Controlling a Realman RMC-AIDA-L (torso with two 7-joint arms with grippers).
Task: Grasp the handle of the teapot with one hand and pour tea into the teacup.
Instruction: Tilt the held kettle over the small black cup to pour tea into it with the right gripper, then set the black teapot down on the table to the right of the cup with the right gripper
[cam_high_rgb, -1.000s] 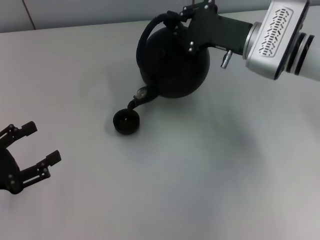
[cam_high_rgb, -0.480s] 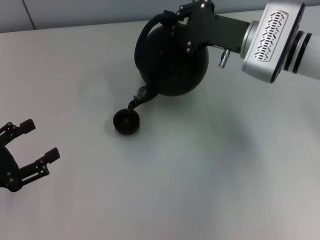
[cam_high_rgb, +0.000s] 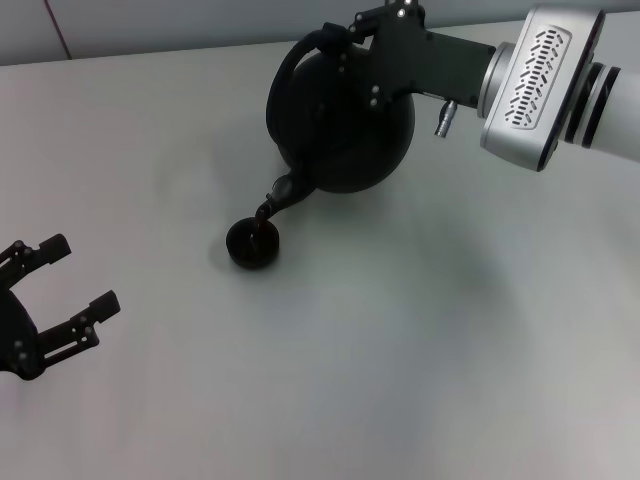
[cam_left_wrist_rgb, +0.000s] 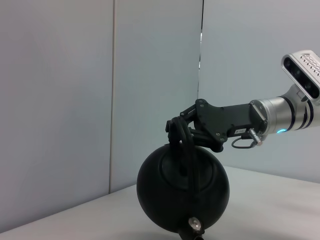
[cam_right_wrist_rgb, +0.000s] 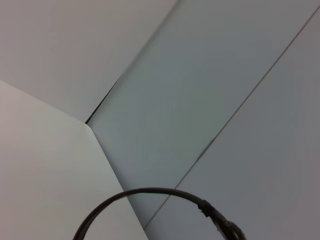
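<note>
The round black teapot hangs tilted above the table, spout down toward the small dark teacup. A thin dark stream of tea runs from the spout into the cup. My right gripper is shut on the black arched handle at its top. The left wrist view shows the teapot and the right gripper on the handle. The right wrist view shows only an arc of the handle. My left gripper is open and empty at the near left.
The grey table stretches around the cup. Pale wall panels stand behind the far edge of the table.
The right gripper has tipped the teapot a little further and shifted it slightly left. The stream of tea into the cup now shows. The left gripper has hardly moved.
</note>
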